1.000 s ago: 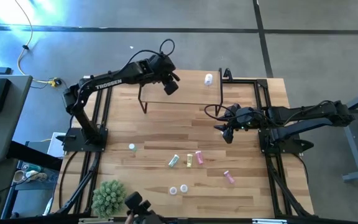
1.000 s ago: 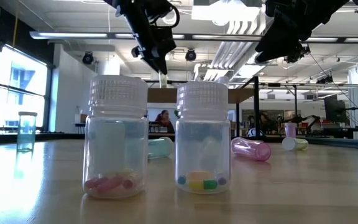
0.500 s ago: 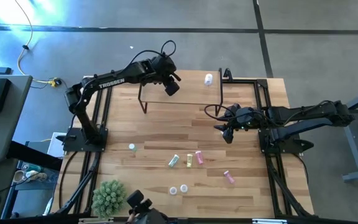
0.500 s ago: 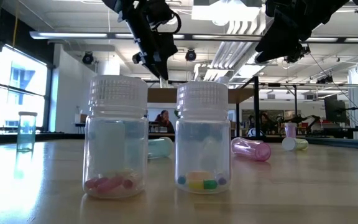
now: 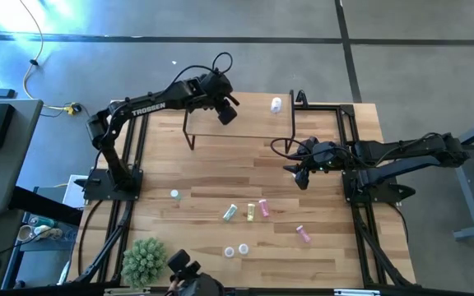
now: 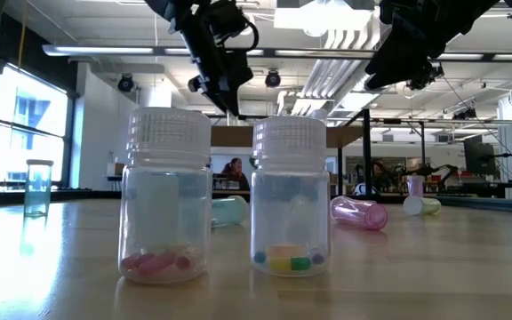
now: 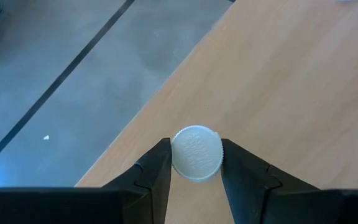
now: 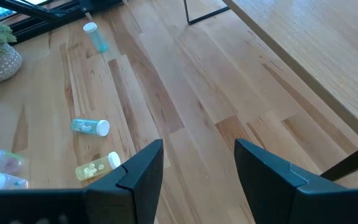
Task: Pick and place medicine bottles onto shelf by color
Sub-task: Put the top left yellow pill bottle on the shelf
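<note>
My left gripper [image 5: 226,113] hovers over the far left part of the shelf [image 5: 253,125], shut on a medicine bottle with a white ribbed cap [image 7: 196,153]. Another white-capped bottle [image 5: 276,104] stands at the shelf's far right corner. Several bottles lie on the table near its front: green [image 5: 230,212], yellow [image 5: 251,211], pink [image 5: 264,207] and another pink [image 5: 304,234]. One stands upright at the left [image 5: 175,195]. Two clear bottles [image 6: 169,196] [image 6: 290,196] stand close to the low camera. My right gripper [image 5: 300,175] waits open above the table's right middle. My left gripper pinches the bottle between its two fingers [image 7: 157,163], which sit on opposite sides of it right by the cap's rim [image 7: 174,155]. The cap faces back toward the wrist and hides the body. The fingers slant down toward the far side. The bottle is at or just above the shelf board [image 7: 278,81].
A spiky green plant ball [image 5: 144,261] sits at the near left corner. The shelf stands on thin black legs [image 8: 204,12]. Black arm frames run along both table sides. Bare wood lies between the shelf and the row of bottles.
</note>
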Controlling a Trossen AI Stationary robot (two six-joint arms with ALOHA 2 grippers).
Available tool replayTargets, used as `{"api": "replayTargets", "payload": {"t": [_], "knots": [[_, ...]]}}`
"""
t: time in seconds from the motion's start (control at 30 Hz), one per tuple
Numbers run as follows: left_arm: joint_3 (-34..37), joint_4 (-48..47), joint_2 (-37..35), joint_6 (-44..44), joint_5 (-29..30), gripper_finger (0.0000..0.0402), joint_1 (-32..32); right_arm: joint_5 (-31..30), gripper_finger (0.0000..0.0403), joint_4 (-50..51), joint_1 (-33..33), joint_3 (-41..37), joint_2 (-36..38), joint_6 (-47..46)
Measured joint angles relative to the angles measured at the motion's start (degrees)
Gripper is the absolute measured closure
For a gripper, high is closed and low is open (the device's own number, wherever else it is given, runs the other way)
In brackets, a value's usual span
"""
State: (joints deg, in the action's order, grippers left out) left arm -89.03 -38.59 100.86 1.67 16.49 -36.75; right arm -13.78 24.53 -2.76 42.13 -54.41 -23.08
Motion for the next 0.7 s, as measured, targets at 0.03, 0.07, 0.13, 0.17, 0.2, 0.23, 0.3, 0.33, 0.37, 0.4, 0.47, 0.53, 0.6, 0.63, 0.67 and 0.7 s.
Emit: {"api": "replayTargets", "payload": {"t": [0.03,0.07,0.13,0.17,0.2,0.23,0.3,0.33,0.37,0.4,0.47,0.53,0.6,0.63,0.67,0.7], "knots": [[0.0,0.0,0.0,0.0,0.0,0.0286,0.0,0.0,0.0214,0.0,0.0,0.0,0.0,0.0],[0.0,0.0,0.0,0.0,0.0,0.0286,0.0,0.0,0.0214,0.0,0.0,0.0,0.0,0.0],[0.0,0.0,0.0,0.0,0.2,0.0286,0.0,0.0,0.0214,0.0,0.0,0.0,0.0,0.0],[0.0,0.0,0.0,0.0,0.2,0.0286,0.0,0.0,0.0214,0.0,0.0,0.0,0.0,0.0],[0.0,0.0,0.0,0.0,0.2,0.0286,0.0,0.0,0.0214,0.0,0.0,0.0,0.0,0.0],[0.0,0.0,0.0,0.0,0.2,0.0286,0.0,0.0,0.0214,0.0,0.0,0.0,0.0,0.0],[0.0,0.1,0.0,0.0,0.2,0.0286,0.0,0.0,0.0214,0.0,0.0,0.0,0.0,0.0],[0.0,0.2,0.1,0.0,0.2,0.0286,0.0,0.0,0.0214,0.0,0.0,0.0,0.0,0.0],[0.0,0.4,0.1,0.0,0.2,0.0286,0.0,0.0,0.0214,0.0,0.0,0.0,0.0,0.0],[0.0,0.6,0.1,0.0,0.1,0.0286,0.0,0.0,0.0214,0.0,0.0,0.0,0.0,0.0],[0.0,1.0,0.1,0.1,0.0,0.0286,0.0,0.0,0.0214,0.0,0.0,0.0,0.0,0.0],[0.0,1.2,0.2,0.8,-0.1,0.0283,0.0,0.0,0.0214,0.0,0.0,0.0,0.0,0.1],[0.0,1.3,0.2,0.9,-0.1,0.0275,0.0,0.0,0.0214,0.0,0.0,0.0,0.0,0.1],[0.0,1.3,0.2,0.9,-0.1,0.0269,0.0,0.0,0.0214,0.0,0.0,0.0,0.0,0.1],[0.0,1.3,0.2,0.9,-0.1,0.0262,0.0,0.0,0.0214,0.0,0.0,0.0,0.0,0.2],[0.1,1.3,0.2,0.9,-0.1,0.0256,0.0,0.0,0.0214,0.0,0.0,0.0,0.0,0.2]]}}
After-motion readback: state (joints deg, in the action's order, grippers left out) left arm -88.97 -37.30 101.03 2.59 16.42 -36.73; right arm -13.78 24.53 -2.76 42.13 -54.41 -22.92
